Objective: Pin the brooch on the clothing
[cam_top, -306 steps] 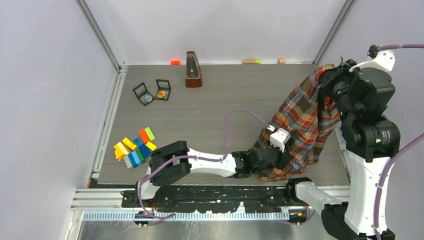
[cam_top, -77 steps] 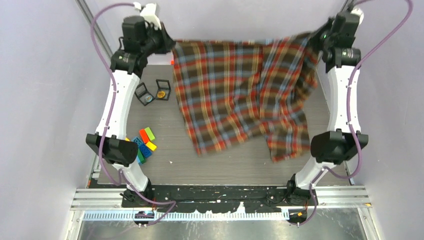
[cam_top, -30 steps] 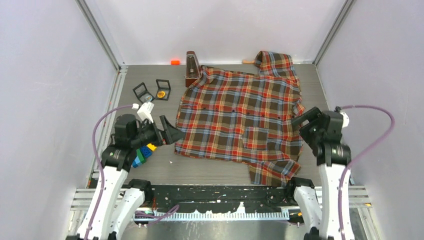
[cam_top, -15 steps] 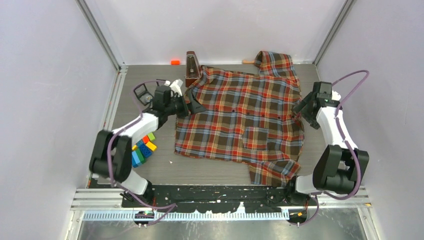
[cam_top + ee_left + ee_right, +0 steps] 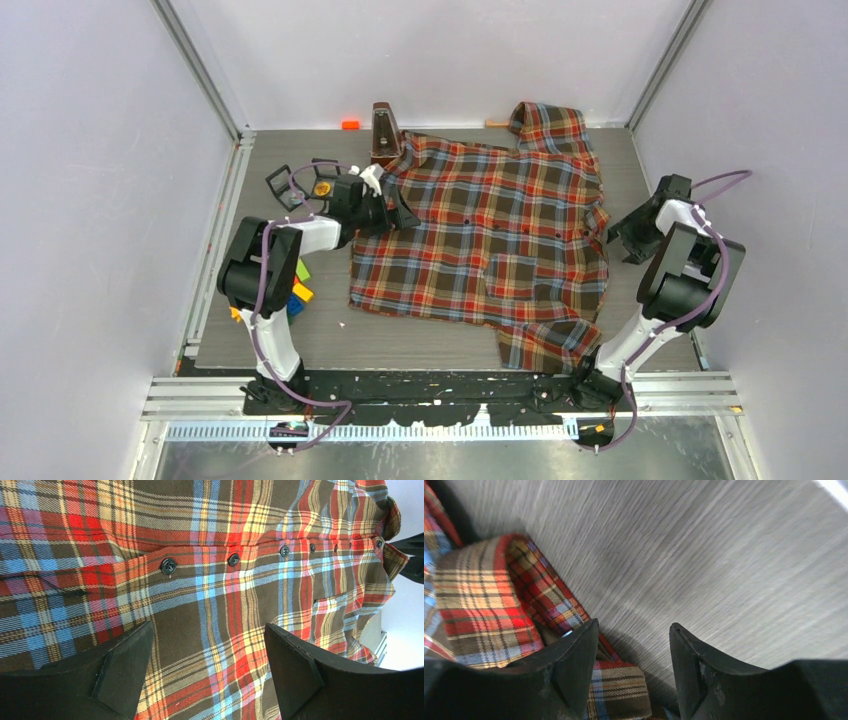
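Top external view showed a large button-up shirt of soft woven cloth in red, brown and light-blue plaid (image 5: 480,240), spread nearly flat on the grey, wood-grained worktop (image 5: 420,335), filling its middle and right part. One sleeve ran up toward the back wall and the other lay folded near the front edge. A row of small dark round buttons (image 5: 168,565) crossed the shirt along a stitched band, and a square patch pocket (image 5: 510,272) sat just below that row. The cloth looked matte, with fine diagonal ribbing in the left wrist view and shallow wrinkles near the hem. The left claw (image 5: 400,212) was at the shirt's left edge. Its wedge-shaped black fingers (image 5: 125,665) were spread wide over the fabric (image 5: 215,580) and gripped nothing. The right claw (image 5: 628,235) was at the shirt's right edge, also released. In the right wrist view its smooth black fingers (image 5: 574,665) stood apart above bare worktop (image 5: 724,555), just beside a folded plaid edge (image 5: 479,600). A dark brown tapered wooden box (image 5: 384,125) stood upright at the back, touching the shirt's corner. Two small black square cases (image 5: 283,185) lay open to the left of the shirt, one holding a round golden item (image 5: 322,187). Bright plastic blocks (image 5: 298,285) lay partly hidden by the left arm.
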Controlling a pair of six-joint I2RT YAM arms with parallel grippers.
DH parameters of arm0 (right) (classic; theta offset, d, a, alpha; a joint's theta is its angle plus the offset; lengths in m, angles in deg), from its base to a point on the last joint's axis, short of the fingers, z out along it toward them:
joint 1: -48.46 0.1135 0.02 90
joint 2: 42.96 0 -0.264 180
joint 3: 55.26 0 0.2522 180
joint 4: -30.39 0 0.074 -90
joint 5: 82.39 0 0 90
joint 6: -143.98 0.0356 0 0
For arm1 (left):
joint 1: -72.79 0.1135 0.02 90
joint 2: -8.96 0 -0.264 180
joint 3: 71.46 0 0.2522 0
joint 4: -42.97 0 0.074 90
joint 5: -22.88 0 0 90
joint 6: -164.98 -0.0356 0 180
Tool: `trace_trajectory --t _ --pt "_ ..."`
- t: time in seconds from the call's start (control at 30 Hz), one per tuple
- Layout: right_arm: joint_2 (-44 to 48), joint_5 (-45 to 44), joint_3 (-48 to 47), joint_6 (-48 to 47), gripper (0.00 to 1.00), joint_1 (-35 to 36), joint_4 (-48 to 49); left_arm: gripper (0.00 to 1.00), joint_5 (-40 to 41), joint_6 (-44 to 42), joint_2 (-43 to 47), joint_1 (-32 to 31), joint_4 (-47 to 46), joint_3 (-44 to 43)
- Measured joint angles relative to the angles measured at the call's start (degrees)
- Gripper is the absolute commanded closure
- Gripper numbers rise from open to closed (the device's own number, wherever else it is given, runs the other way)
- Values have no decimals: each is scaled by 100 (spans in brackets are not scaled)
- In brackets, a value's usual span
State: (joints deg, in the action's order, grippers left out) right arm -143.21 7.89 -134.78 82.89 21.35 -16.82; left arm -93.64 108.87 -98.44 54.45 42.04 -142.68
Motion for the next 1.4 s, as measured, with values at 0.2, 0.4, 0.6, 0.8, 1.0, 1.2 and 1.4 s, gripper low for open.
trace_trajectory --t 0.2,0.4,0.6,0.8,1.0,1.2,1.4 --pt "-151 551 15 -146 34 33 4 16 42 -105 -66 37 -13 -33" --pt "-190 645 -11 -247 34 184 -50 16 37 -118 -146 120 -48 -52" --pt "-358 555 -79 -332 33 396 -179 16 28 -114 -144 177 -127 4" --pt "-492 173 -254 -361 33 549 -352 14 44 -109 37 245 -343 326" --pt "-643 -424 -461 -376 36 603 -581 13 50 -11 382 437 -728 946" --pt "-697 -1082 -647 -439 37 520 -734 12 107 15 732 503 -1056 1526" --pt "-1019 -1478 -1134 -525 39 400 -894 12 229 -13 1106 540 -1102 1952"
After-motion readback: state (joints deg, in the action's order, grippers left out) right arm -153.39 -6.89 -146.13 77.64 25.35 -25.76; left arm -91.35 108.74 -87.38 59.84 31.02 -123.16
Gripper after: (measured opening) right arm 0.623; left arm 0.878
